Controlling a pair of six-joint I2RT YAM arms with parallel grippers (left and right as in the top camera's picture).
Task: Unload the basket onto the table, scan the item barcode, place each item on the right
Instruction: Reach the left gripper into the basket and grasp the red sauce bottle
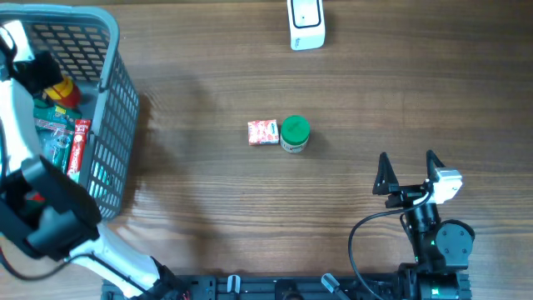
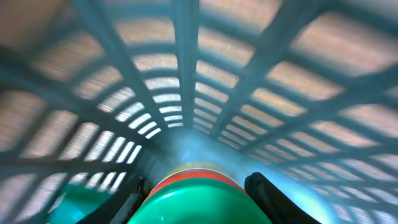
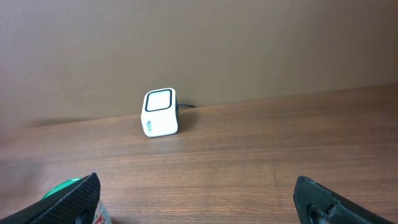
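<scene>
My left gripper [image 2: 196, 186] is down inside the grey basket [image 1: 117, 100], shut on a rounded green item with a red band [image 2: 199, 202] that fills the gap between its dark fingers [image 2: 268, 194]. From overhead the item's yellow-and-red end shows beside that gripper. No barcode shows. At the table's far edge stands the white scanner [image 1: 306, 23], seen from the right wrist as a small cube with a square window [image 3: 160, 112]. My right gripper [image 1: 408, 171] rests open near the front right, with nothing between its fingertips [image 3: 199, 199].
A small red-and-white box [image 1: 263, 132] and a green-lidded can [image 1: 294, 133] sit side by side mid-table. The basket also holds a red packet [image 1: 80, 146] and green packets. Its mesh wall [image 2: 186, 93] is close in front of the left wrist.
</scene>
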